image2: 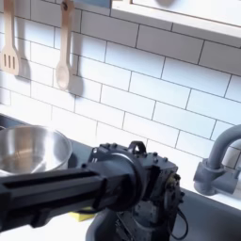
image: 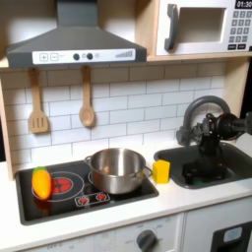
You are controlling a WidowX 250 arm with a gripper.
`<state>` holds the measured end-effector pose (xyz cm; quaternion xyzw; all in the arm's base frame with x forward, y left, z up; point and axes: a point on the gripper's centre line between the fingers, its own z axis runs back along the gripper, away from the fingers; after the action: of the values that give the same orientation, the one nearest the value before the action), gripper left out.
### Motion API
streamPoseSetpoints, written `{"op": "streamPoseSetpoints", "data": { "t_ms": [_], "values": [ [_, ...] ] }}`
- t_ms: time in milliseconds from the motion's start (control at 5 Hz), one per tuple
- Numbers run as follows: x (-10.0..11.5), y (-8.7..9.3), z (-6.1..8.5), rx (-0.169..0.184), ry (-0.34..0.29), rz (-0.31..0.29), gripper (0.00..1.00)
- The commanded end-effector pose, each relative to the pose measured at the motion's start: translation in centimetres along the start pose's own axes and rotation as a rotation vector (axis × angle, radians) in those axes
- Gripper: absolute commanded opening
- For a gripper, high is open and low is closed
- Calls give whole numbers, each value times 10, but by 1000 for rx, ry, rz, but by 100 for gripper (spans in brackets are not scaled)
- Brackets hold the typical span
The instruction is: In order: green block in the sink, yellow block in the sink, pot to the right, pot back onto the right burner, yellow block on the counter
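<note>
My gripper (image: 204,173) reaches down into the dark grey sink (image: 228,163) at the first exterior view's right, and its fingers are too dark to tell apart. The green block is hidden. A yellow block (image: 160,171) stands on the cream counter (image: 177,202) between the cooktop and the sink, left of the gripper. The steel pot (image: 116,169) sits on the right burner. In the second exterior view my black arm (image2: 113,184) crosses the foreground, with the pot (image2: 28,151) behind it at the left and a sliver of the yellow block (image2: 86,216) below it.
An orange oval toy (image: 40,182) lies on the left burner of the black cooktop (image: 69,195). The curved faucet (image: 190,116) rises behind the sink, close to my arm. A spatula and a wooden spoon (image: 87,98) hang on the tiled wall.
</note>
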<state>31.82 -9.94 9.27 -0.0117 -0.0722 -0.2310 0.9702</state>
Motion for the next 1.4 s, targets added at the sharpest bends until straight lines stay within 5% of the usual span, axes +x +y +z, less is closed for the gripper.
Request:
{"op": "streamPoseSetpoints", "data": {
  "t_ms": [0, 200, 1200],
  "values": [
    [2, -2, 1, 8, -19, 30, 100],
    [1, 4, 0, 22, -32, 52, 0],
    [4, 7, 14, -7, -81, 24, 0]
  ]
}}
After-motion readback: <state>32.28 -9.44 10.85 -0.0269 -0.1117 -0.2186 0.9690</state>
